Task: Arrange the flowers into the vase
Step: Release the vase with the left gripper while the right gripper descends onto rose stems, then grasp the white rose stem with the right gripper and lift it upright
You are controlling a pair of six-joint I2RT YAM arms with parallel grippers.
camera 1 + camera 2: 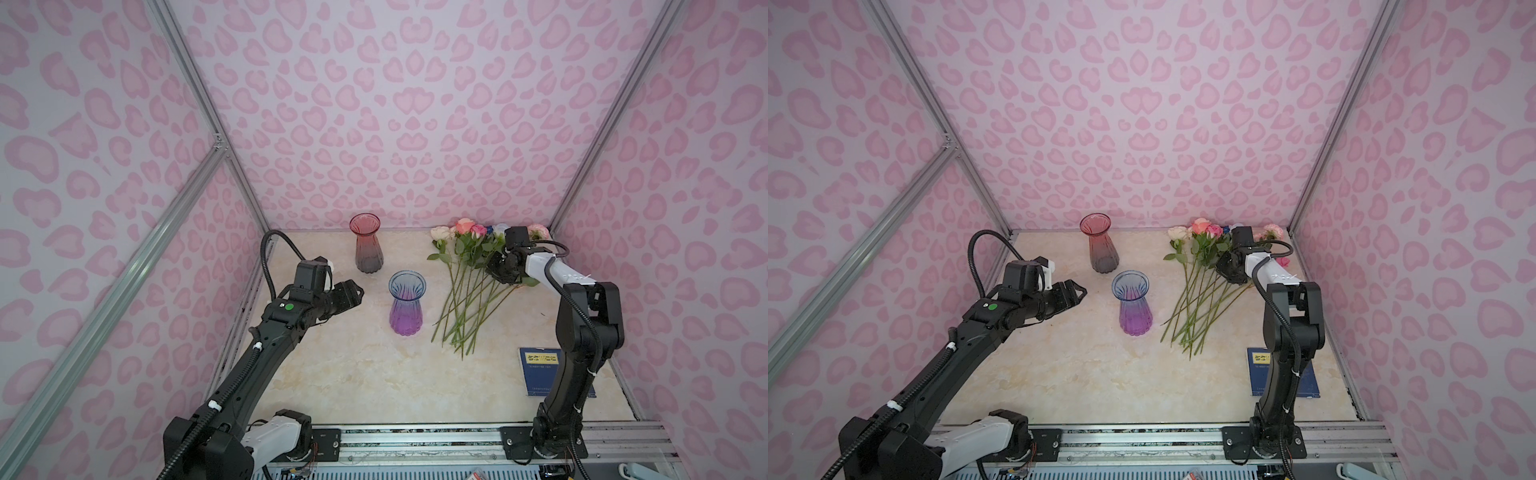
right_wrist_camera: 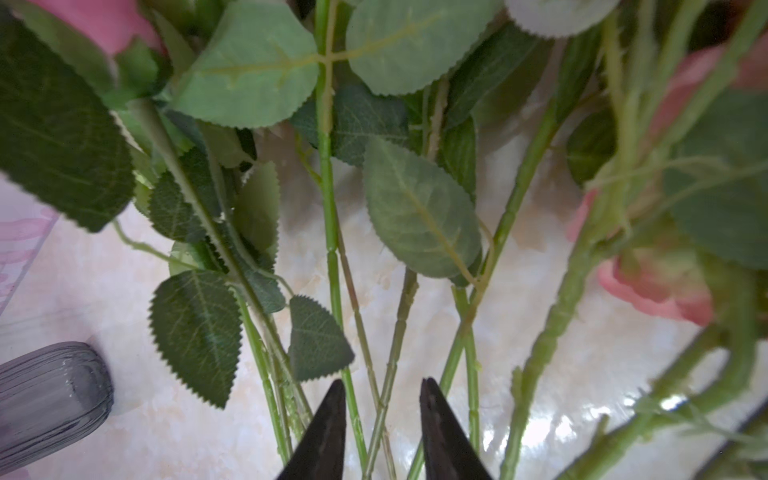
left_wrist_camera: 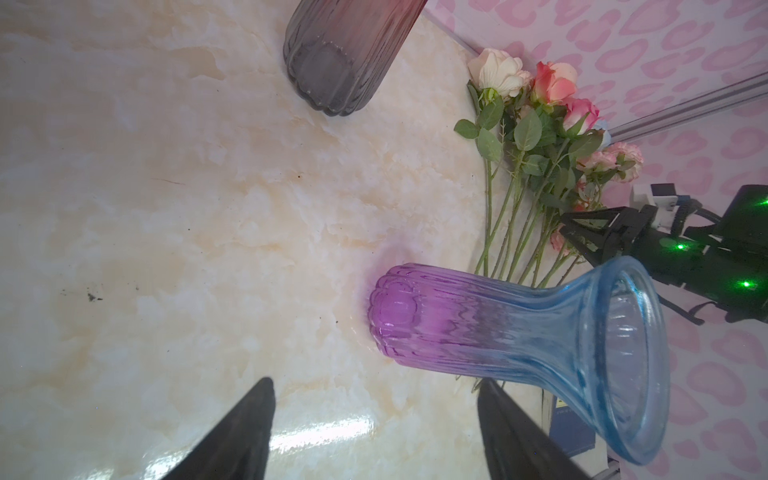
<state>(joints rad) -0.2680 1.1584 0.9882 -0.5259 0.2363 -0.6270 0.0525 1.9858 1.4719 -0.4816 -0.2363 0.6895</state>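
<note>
Two claws are in view. The left claw [image 1: 355,291] hovers above the desk [image 1: 332,374], jaws wide apart, nothing between them. The blue-purple vase [image 1: 406,305] stands upright just ahead of its tips. The red-grey vase [image 1: 365,245] stands upright further off to one side, apart from both claws. Both vases are empty, and it cannot be told which one is to receive the flowers.

Hazard 1: a forward move of the left claw at its present height strikes the blue-purple vase. The glass is tall, narrow-waisted and empty, so it is judged to tip easily.

The flowers [image 1: 469,245] lie flat on the desk in one overlapping fan, directly under the right claw [image 2: 382,386]. The heads are ahead of its tips and the stem ends behind it. Its jaws stand partly apart. Several stems cross in the gap and none is clamped.

Hazard 2: closing here probably takes two or three stems at once.

Hazard 3: the leaves interlock, so one lifted stem can drag its neighbours across the desk.

Hazard 4: a grip this near the leaves leaves a long free stem end, which may swing, miss the vase mouth or knock the rim.

A blue booklet [image 1: 536,370] lies behind the right claw, well apart from it.
</note>
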